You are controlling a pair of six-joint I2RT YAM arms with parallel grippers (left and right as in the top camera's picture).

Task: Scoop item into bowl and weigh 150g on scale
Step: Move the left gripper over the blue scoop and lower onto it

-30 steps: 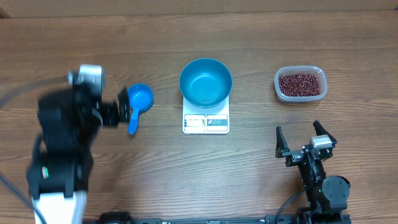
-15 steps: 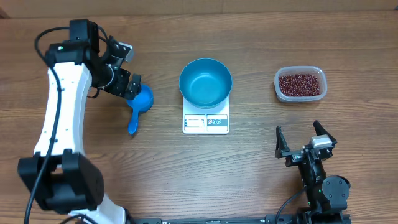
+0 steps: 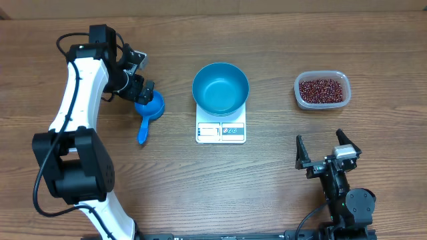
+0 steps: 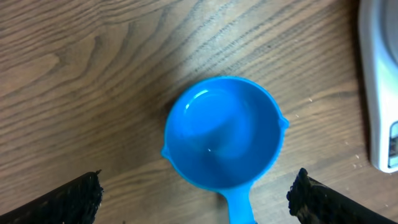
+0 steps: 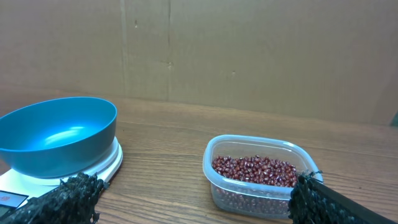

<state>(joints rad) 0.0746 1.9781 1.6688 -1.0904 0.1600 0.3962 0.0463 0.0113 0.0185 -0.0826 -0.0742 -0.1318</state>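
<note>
The blue bowl (image 3: pixel 221 88) (image 5: pixel 59 134) stands empty on the white scale (image 3: pixel 221 131) (image 5: pixel 107 163) at the table's centre. The item, dark red-brown beans (image 3: pixel 322 89) (image 5: pixel 255 169), fills a clear tub (image 3: pixel 341 77) at the back right. A small blue handled scoop (image 3: pixel 148 110) (image 4: pixel 221 130) lies left of the scale, empty. My left gripper (image 3: pixel 141 75) (image 4: pixel 199 202) hangs open above the scoop, its cup between the wide-apart fingers without touching them. My right gripper (image 3: pixel 323 150) (image 5: pixel 194 199) rests open near the front right, facing the tub, holding nothing.
The scale's edge (image 4: pixel 379 93) lies just right of the scoop. The left arm (image 3: pixel 73 100) arches over the table's left side. A cardboard wall (image 5: pixel 249 56) stands behind the table.
The left arm came down and turned and now hangs over the scoop's cup. Scoop, bowl, tub and right arm have not moved.
</note>
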